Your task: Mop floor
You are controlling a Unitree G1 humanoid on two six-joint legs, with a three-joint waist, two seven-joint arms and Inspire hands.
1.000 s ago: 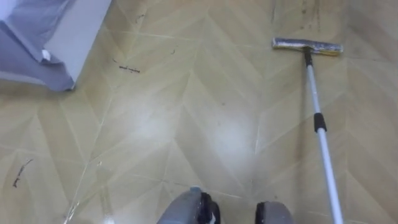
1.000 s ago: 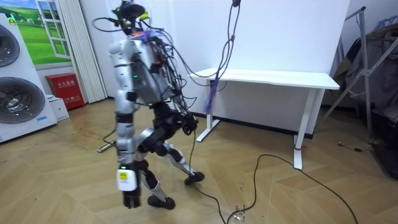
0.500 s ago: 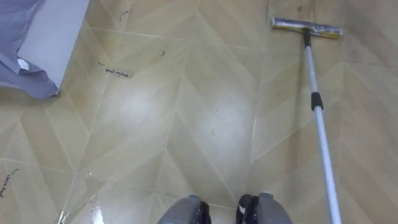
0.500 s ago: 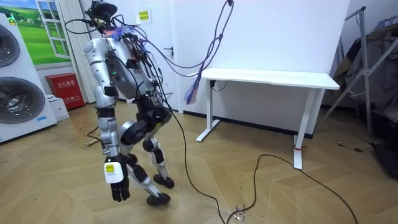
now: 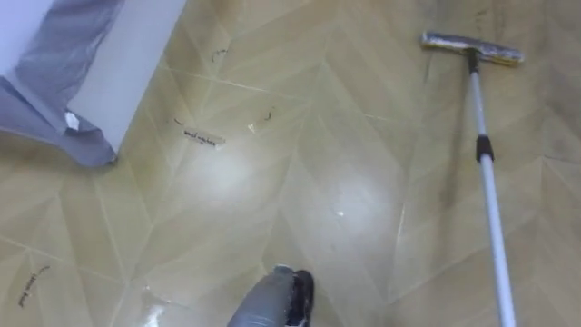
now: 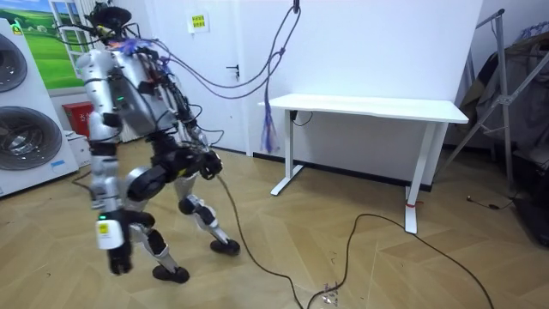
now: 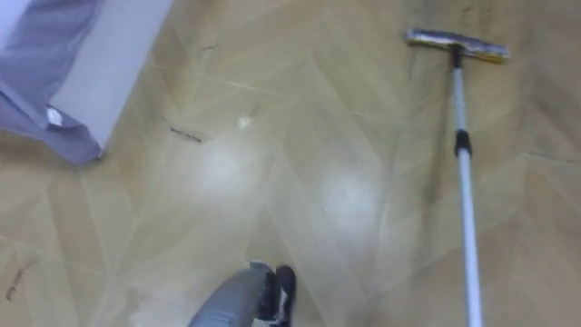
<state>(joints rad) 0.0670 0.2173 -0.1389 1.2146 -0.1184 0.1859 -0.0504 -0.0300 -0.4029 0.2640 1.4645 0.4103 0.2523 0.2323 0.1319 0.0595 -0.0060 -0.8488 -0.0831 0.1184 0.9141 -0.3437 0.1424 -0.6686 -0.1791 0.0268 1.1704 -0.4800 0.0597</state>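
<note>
Mop [image 5: 486, 173] is seen with its head on the wooden floor [image 5: 300, 200], at the right of the scene in the eye views. It is held by the right hand.

The floor is laid in a herringbone pattern. In the room view the robot is seen on it bent forward with one foot ahead of the other. It is placed between the stacked washing machines [image 6: 26, 120] at the room view's left and the white desk [image 6: 377, 107] at the room view's right. A red box [image 6: 75, 116] stands by the washing machines, behind the robot.

At the far left of the eye views a white box-like thing [image 5: 127, 64] is seen, with a grey sheet [image 5: 54, 82] draped over it.

The mop's pale handle [image 5: 495, 236] runs from the near right edge up to the far right. A dark collar [image 5: 485, 148] is fitted partway along it. The flat mop head [image 5: 472, 47] lies crosswise at the far end.

The left hand [image 6: 116, 260] hangs low at the robot's side in the room view, well apart from the mop, and nothing is seen in it. Whether it is open or closed cannot be told.

Short dark marks [image 5: 201, 137] are scattered on the floor near the white thing. A tiny white speck [image 5: 340, 214] lies near the middle.
</note>
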